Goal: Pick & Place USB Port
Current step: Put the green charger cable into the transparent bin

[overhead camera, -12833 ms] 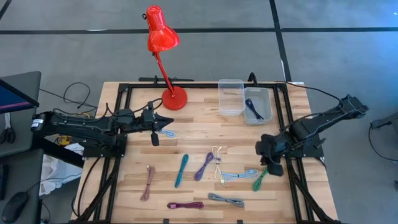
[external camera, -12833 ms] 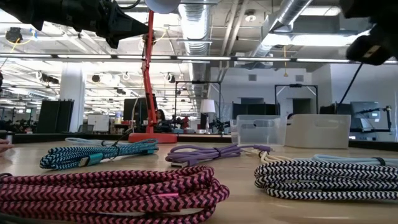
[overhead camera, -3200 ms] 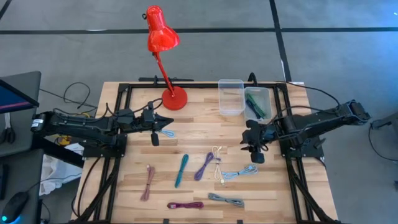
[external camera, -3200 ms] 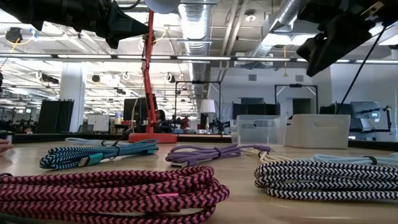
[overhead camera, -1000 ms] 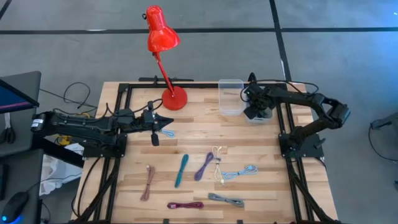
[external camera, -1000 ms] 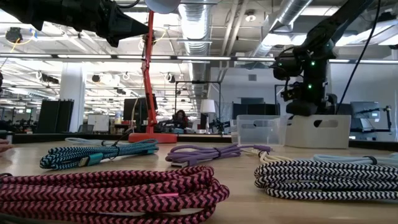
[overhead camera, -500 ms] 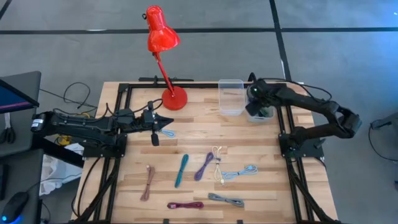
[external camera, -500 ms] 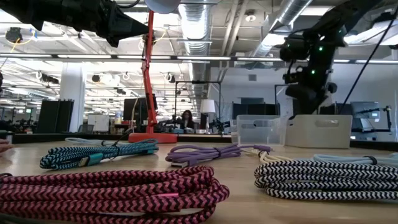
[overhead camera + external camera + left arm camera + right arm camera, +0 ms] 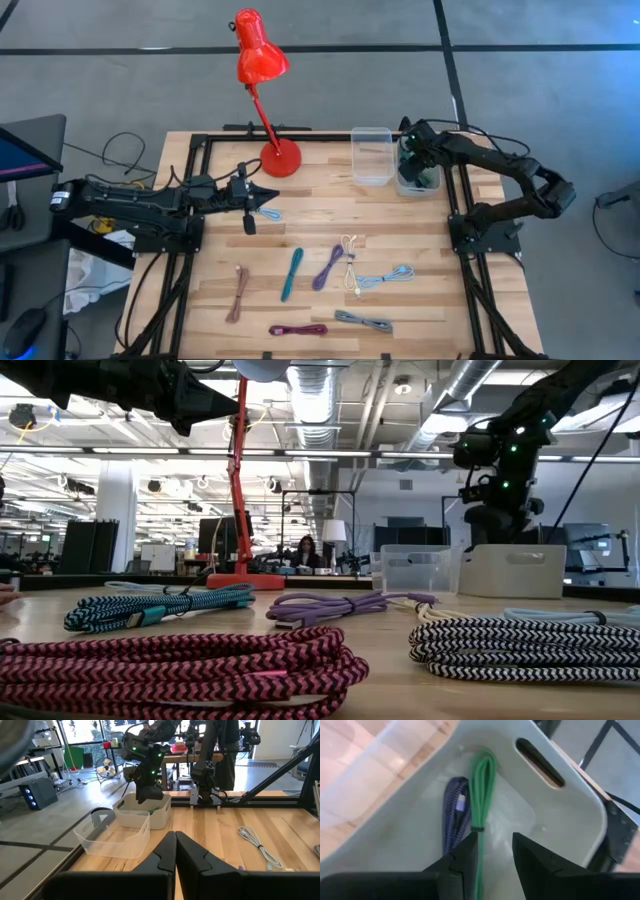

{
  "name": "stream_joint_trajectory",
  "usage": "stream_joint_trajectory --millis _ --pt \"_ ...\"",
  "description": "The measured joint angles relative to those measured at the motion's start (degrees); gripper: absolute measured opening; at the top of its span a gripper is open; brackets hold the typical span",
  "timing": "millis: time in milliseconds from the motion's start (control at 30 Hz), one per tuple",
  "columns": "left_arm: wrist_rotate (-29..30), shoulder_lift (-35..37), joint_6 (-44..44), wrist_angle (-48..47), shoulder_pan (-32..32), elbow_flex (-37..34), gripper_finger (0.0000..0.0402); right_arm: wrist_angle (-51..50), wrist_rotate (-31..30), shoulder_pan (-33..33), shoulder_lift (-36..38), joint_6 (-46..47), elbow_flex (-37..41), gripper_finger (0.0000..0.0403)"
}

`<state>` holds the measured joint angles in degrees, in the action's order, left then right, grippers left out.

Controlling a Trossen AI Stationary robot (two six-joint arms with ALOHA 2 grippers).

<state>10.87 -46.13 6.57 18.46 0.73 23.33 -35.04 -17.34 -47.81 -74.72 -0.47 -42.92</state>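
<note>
The green cable (image 9: pixel 481 795) is lying in the white bin (image 9: pixel 570 815), right beside a dark blue cable (image 9: pixel 454 815), so that drop looks done. The right gripper (image 9: pixel 495 851) hangs just above the bin with its fingers apart and nothing between them. The clear bin (image 9: pixel 371 155) sits just off the white bin's side. The left gripper (image 9: pixel 270 195) waits well away from the bin near the red lamp (image 9: pixel 262 90), fingers closed on nothing.
</note>
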Motion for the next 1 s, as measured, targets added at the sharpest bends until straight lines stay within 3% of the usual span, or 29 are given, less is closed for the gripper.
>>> stream_joint_trajectory --millis 233,633,767,933,1000 --pt "0.0 0.0 0.0 0.0 0.0 0.0 0.0006 -0.3 0.8 0.0 -5.5 -0.4 0.0 0.0115" --pt "0.0 0.0 0.0 0.0 0.0 0.0 0.0006 0.1 0.6 0.0 -13.0 -1.6 -0.1 0.0152" --pt "0.0 0.0 0.0 0.0 0.0 0.0 0.0006 0.4 0.3 0.0 -13.6 -1.7 -0.1 0.0115" --pt "0.0 0.0 0.0 0.0 0.0 0.0 0.0006 1.2 -0.9 0.0 -12.5 -3.0 -0.1 0.0021" --pt "0.0 0.0 0.0 0.0 0.0 0.0 0.0006 1.3 -1.0 0.0 -11.4 -3.2 -0.1 0.0013"
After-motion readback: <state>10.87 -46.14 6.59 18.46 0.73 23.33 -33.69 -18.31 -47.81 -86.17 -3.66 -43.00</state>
